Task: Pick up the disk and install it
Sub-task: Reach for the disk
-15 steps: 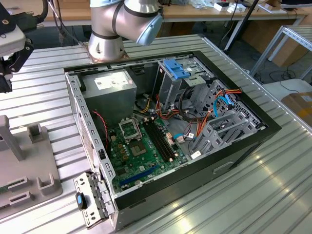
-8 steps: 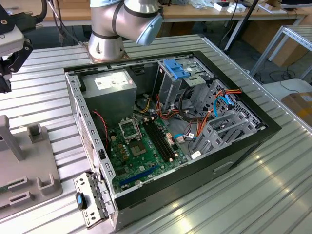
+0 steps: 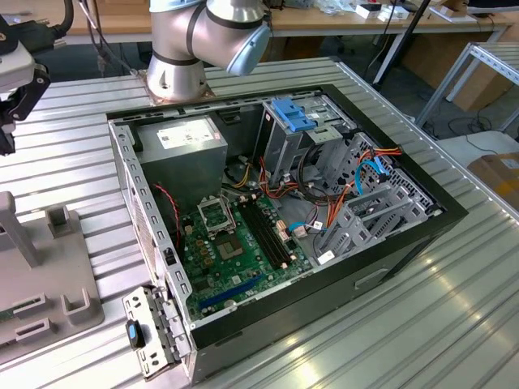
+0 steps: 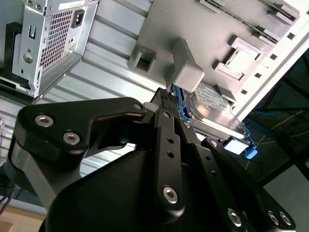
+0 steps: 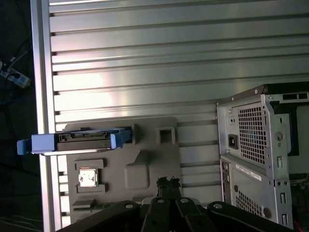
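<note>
right now the disk [image 5: 79, 141] sits at the far edge of a grey tray [image 5: 149, 159], with its blue rail around it. one blue end pokes out past the edge of the table [image 5: 145, 58]. in the second wrist view the disk [image 4: 215, 113] shows its silver top, just past a grey post [image 4: 186, 72] that stands up from the tray [image 4: 193, 24].

the gripper [image 5: 169, 182] hangs over the tray and is apart from the disk. the disk lies ahead of it and off to one side. the fingers are narrow, pinched close together, and hold nothing. in the second wrist view the gripper [image 4: 170, 92] has its tips close to the post.

a small square chip [image 5: 88, 177] lies in a pocket of the tray, near the disk.

on the other side of the gripper from the disk is the case [image 5: 260, 159], with its back holes facing out. in the exterior view the case [image 3: 389, 259] lies open on the table [image 3: 422, 324]. inside it are a green board [image 3: 235, 251], a grey power box [image 3: 182, 150] and a blue bracket [image 3: 292, 113] on top of a metal cage. the arm [image 3: 203, 36] stands behind the case. the tray [image 3: 49, 275] is at the exterior view's left.
</note>
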You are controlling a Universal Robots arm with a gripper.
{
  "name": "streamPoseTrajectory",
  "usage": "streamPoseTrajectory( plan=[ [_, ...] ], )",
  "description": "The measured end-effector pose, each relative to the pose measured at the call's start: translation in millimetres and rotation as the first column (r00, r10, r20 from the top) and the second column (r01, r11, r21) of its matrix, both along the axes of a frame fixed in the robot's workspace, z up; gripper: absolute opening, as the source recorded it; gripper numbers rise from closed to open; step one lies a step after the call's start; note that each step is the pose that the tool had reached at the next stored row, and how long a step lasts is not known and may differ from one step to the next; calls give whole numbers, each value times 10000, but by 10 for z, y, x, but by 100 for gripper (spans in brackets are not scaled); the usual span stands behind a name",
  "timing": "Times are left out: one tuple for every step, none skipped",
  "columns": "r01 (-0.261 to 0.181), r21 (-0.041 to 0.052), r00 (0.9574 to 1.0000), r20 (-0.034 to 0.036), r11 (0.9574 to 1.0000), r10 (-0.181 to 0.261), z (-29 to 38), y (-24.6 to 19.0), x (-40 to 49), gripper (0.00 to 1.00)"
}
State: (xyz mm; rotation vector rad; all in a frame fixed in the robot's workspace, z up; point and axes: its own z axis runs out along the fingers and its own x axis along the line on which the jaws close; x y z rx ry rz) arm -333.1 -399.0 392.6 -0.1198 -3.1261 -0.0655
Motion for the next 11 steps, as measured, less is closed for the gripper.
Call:
streamPoseTrajectory(
  plan=[
    [-1, 0, 10000, 0, 10000, 1, 0, 0, -4, 11],
    [-2, 0, 10000, 0, 10000, 2, 0, 0, -5, 11],
    [-1, 0, 10000, 0, 10000, 1, 0, 0, -6, 11],
    [0, 0, 10000, 0, 10000, 0, 0, 0, -7, 11],
    [0, 0, 10000, 0, 10000, 0, 0, 0, -7, 11],
    [0, 0, 10000, 0, 10000, 0, 0, 0, -7, 11],
    [-1, 0, 10000, 0, 10000, 1, 0, 0, -7, 11],
    [2, 0, 10000, 0, 10000, -2, 0, 0, -17, 11],
    [0, 1, 10000, -1, 10000, 0, 0, 0, -31, 11],
    [0, 0, 10000, 0, 10000, 0, 0, 0, -70, 11],
    [0, -1, 10000, 0, 10000, 0, 0, 0, -93, 11]
  ],
)
